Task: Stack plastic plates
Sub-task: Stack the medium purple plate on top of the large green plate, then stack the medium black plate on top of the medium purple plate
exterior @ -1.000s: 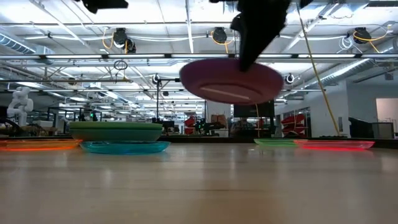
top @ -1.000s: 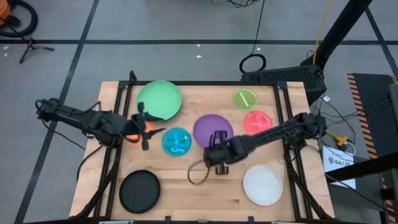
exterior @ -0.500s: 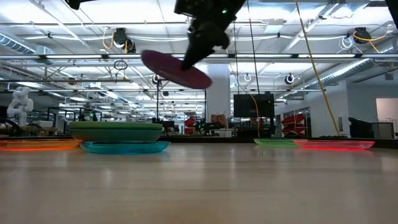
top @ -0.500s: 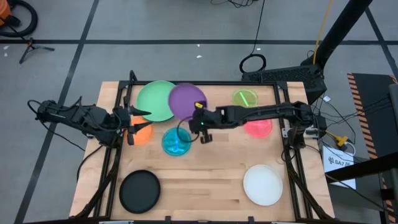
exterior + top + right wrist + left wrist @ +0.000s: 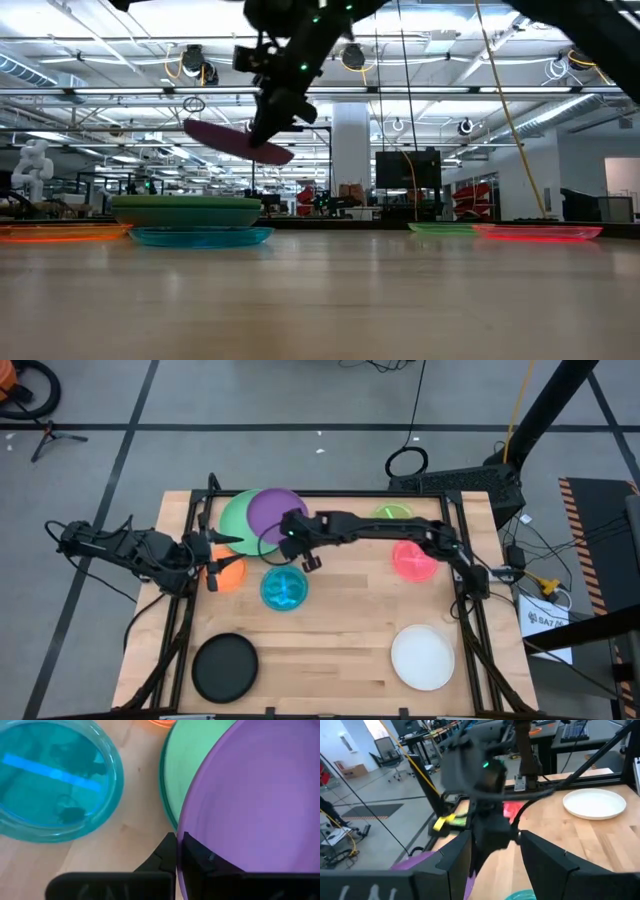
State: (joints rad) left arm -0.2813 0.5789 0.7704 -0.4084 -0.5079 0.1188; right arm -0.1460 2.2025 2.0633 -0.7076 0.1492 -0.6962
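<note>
Jaws of the right gripper [image 5: 291, 532] clamped on the rim of the purple plate [image 5: 271, 512]; left gripper [image 5: 205, 560] jaws stand apart, empty, beside the orange plate [image 5: 229, 573].

High view: purple plate hangs over the green plate [image 5: 236, 520] at the far left of the tabletop [image 5: 330, 650], overlapping its right half. Teal plate [image 5: 284, 588] just nearer. Lime plate [image 5: 392, 513] and pink plate [image 5: 413, 560] on the far right, black plate [image 5: 223, 667] and white plate [image 5: 423, 657] along the near edge. The green plate rests on a darker green one; the others on the table lie singly.

Low view: purple plate [image 5: 236, 141] is tilted, clearly above the green plate [image 5: 186, 211], not touching. Teal plate [image 5: 200, 236] sits in front of the green one.

Left wrist view: right arm fills the middle; white plate [image 5: 594, 802] beyond on the wood. Left jaws frame the picture, spread, nothing between.

Right wrist view: purple plate [image 5: 255, 810] held at its edge, green plate [image 5: 190, 765] showing beneath, teal plate [image 5: 55, 780] alongside.

Judgement: step in hand is setting purple onto green. To do it well, the right arm should centre the plate further over the green one, level it out, then lower until rim meets rim before letting go. Releasing while tilted or off-centre risks it sliding off toward the teal plate.
</note>
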